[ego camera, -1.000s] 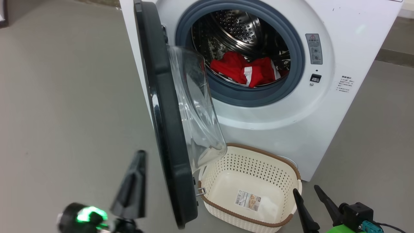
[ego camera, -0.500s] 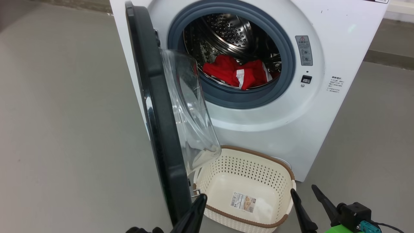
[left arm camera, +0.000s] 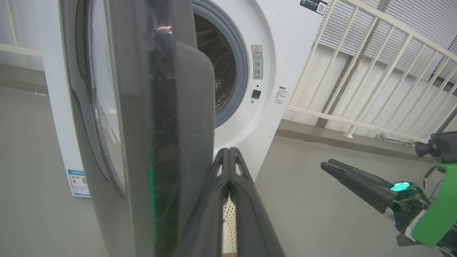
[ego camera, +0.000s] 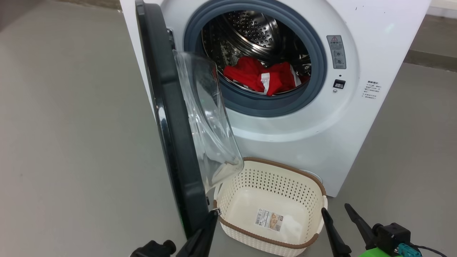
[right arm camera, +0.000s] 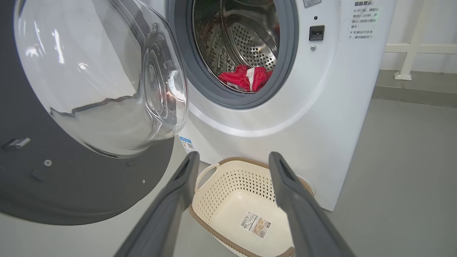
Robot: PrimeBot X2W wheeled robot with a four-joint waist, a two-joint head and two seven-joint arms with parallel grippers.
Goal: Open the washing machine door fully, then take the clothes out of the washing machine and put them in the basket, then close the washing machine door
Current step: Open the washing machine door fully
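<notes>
Left hand, fingers together, lower middle at the door edge, perhaps touching; right hand spread, idle; door needs pushing wider next.

The door has a glossy black rim and a clear, smooth glass window. The washing machine is smooth glossy white, with a matt grey rubber ring and a shiny perforated steel drum. The clothes are red cloth; the basket is cream plastic with a paper label.
</notes>
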